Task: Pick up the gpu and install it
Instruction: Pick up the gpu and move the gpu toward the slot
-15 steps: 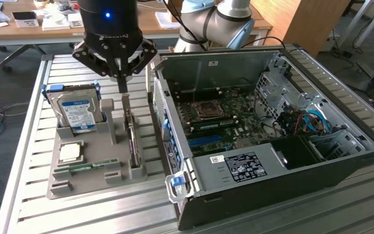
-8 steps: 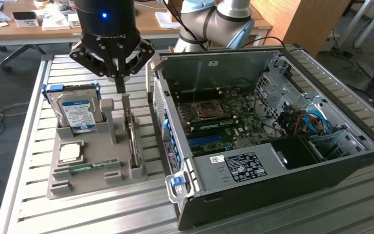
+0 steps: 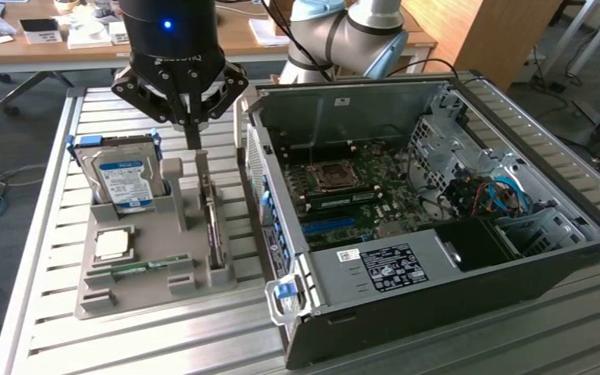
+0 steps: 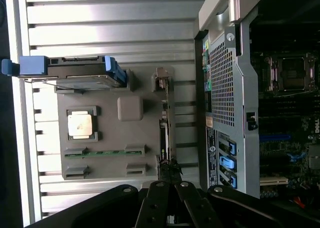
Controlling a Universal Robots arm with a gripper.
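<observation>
Upper left of the frame, the pincer [image 3: 191, 143] is clamped on the top edge of the graphics card [image 3: 212, 223], which stands on edge in the grey tray [image 3: 138, 293].

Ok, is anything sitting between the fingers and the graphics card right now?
Nothing visible. The shut fingers are right at the top edge of the graphics card, which stands on edge in the gray tray; the hard drive sits apart.
</observation>
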